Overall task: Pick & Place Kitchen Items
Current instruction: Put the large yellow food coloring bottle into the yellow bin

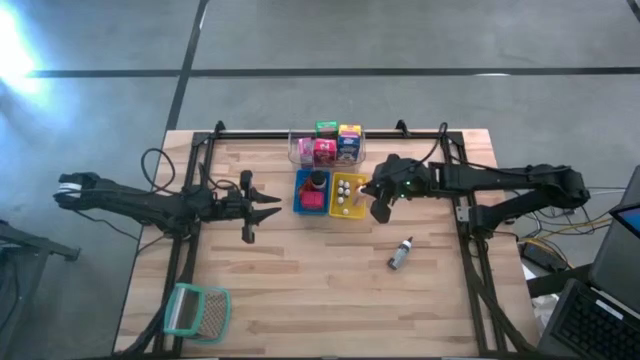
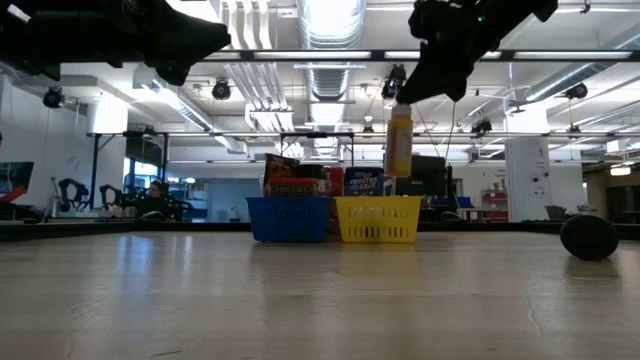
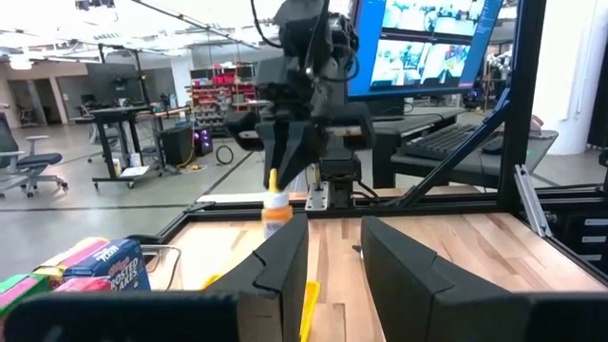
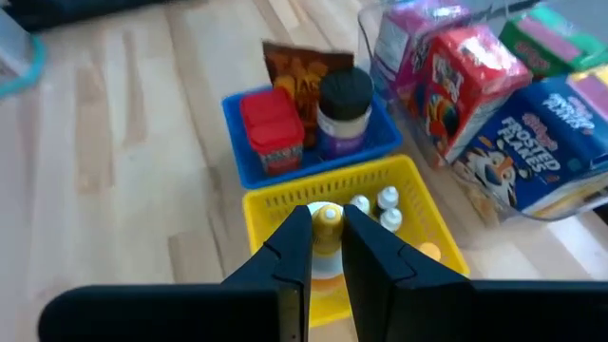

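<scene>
right gripper (image 4: 326,249): clamped on yellow bottle (image 2: 399,140), above yellow tray (image 2: 377,219)
left gripper (image 1: 262,207): fingers apart, idle beside blue tray (image 1: 299,194)
high view: grey bottle (image 1: 400,254) lying on tabletop (image 1: 300,290)

Bare table (image 1: 320,290) in front; trays (image 1: 330,192) and tub (image 1: 326,146) seemingly crowd the middle.

Even overhead lighting; ceiling lights (image 2: 330,20) glare in low view. Glare on floor beyond worktop's far-left corner. Wrist views soft.
</scene>
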`<state>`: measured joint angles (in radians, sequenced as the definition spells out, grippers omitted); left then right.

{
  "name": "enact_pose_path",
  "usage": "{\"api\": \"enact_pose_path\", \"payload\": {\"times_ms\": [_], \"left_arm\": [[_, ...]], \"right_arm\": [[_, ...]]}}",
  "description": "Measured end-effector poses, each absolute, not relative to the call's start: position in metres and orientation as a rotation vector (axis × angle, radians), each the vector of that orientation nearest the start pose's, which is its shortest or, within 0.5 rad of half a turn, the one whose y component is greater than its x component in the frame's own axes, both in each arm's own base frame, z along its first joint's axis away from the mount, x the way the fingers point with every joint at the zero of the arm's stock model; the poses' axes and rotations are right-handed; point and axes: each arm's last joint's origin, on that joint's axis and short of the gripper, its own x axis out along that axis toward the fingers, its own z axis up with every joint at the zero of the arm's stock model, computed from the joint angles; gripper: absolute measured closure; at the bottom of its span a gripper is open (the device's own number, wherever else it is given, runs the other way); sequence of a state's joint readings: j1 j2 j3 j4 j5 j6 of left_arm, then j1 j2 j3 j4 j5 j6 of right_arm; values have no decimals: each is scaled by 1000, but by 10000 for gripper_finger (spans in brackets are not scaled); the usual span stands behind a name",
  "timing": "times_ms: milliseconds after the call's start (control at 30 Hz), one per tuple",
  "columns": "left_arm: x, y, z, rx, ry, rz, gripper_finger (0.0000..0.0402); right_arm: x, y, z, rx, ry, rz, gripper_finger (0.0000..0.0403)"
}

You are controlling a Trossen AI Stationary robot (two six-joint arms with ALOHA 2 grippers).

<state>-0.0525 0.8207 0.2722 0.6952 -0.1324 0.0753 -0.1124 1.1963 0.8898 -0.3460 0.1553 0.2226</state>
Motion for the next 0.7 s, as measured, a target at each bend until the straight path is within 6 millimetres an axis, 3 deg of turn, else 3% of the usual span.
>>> {"api": "enact_pose_path", "payload": {"times_ms": [267,700], "left_arm": [[176,-5,234,62,-140,85,293],[176,-6,234,62,-140,85,293]], "right_arm": [[263,-37,261,161,648,-327,367],[263,-40,249,142,634,-331,368]]}}
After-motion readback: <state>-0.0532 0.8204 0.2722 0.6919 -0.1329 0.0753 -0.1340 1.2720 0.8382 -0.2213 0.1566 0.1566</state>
